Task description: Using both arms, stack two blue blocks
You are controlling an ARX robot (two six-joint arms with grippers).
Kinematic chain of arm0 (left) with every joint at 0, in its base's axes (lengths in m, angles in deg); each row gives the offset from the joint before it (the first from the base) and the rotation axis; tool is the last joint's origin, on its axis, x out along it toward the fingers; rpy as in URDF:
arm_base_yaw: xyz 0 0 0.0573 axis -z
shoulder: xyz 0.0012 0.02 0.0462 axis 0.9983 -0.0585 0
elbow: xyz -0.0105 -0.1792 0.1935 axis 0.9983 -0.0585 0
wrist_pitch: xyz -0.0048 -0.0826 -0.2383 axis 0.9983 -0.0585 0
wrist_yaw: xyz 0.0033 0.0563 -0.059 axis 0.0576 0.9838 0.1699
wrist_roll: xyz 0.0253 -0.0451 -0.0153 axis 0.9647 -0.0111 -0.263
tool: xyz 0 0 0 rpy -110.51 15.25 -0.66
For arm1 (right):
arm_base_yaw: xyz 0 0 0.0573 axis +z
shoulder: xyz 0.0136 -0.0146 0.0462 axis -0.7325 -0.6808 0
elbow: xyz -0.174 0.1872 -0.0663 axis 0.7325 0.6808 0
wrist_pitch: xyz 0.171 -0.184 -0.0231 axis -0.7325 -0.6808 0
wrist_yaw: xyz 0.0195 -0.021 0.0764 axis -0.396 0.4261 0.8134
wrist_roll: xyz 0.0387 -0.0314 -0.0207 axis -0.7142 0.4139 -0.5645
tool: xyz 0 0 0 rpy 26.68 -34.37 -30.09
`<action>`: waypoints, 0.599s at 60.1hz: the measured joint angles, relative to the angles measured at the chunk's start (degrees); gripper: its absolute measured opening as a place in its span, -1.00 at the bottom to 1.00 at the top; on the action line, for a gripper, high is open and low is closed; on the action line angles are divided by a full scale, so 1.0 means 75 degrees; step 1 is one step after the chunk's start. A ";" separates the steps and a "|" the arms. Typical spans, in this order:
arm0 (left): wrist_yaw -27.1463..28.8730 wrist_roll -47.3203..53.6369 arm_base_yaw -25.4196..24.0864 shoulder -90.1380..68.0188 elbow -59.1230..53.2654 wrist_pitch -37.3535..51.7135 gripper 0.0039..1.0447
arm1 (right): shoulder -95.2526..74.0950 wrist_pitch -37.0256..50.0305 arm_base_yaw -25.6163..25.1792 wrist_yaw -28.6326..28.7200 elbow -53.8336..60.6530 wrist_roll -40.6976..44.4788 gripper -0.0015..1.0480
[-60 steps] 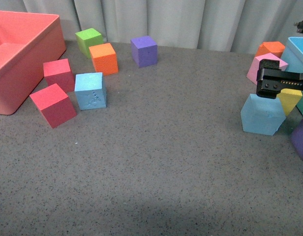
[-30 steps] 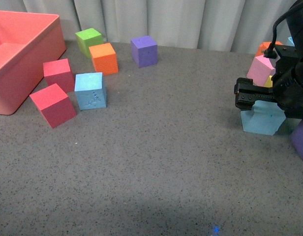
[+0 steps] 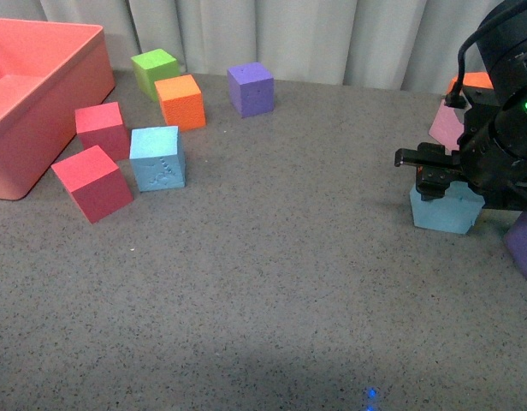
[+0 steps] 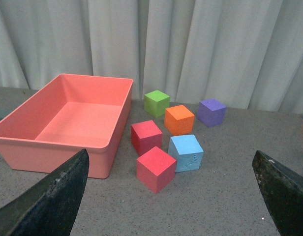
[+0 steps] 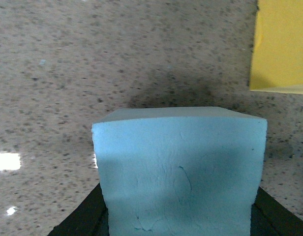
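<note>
While the right end effector (image 3: pixel 435 177) clamps a blue block (image 3: pixel 446 211) on the bench (image 3: pixel 272 291), the left end effector (image 4: pixel 169 162) stands wide.

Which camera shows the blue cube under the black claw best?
The right wrist view: the blue cube fills it. The front view shows it partly hidden by the right gripper; the left wrist view misses it.

Soft, even light from above leaves the table (image 3: pixel 272 282) with faint shadows beside the cubes (image 3: pixel 180 101) and a dimmer near edge (with one tiny blue glint (image 3: pixel 370 394)). In the right wrist view the blue block (image 5: pixel 181 167) throws a blurred shadow, and white glare patches (image 5: pixel 6 161) blow out.
</note>
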 joint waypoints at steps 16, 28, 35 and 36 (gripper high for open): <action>0.0000 0.0000 0.0000 0.0000 0.0000 0.0000 0.88 | -0.0119 -0.0198 0.0694 0.0137 -0.0717 -0.0087 -0.09; 0.0000 0.0000 0.0000 0.0000 0.0000 0.0000 0.88 | -0.0673 -0.0449 0.1209 0.0265 -0.1684 -0.0303 -0.09; 0.0000 0.0000 0.0000 0.0000 0.0000 0.0000 0.88 | -0.1046 -0.0629 0.1419 0.0256 -0.2119 -0.0425 -0.09; 0.0000 0.0000 0.0000 0.0000 0.0000 0.0000 0.88 | -0.1160 -0.0653 0.1480 0.0265 -0.2241 -0.0490 -0.09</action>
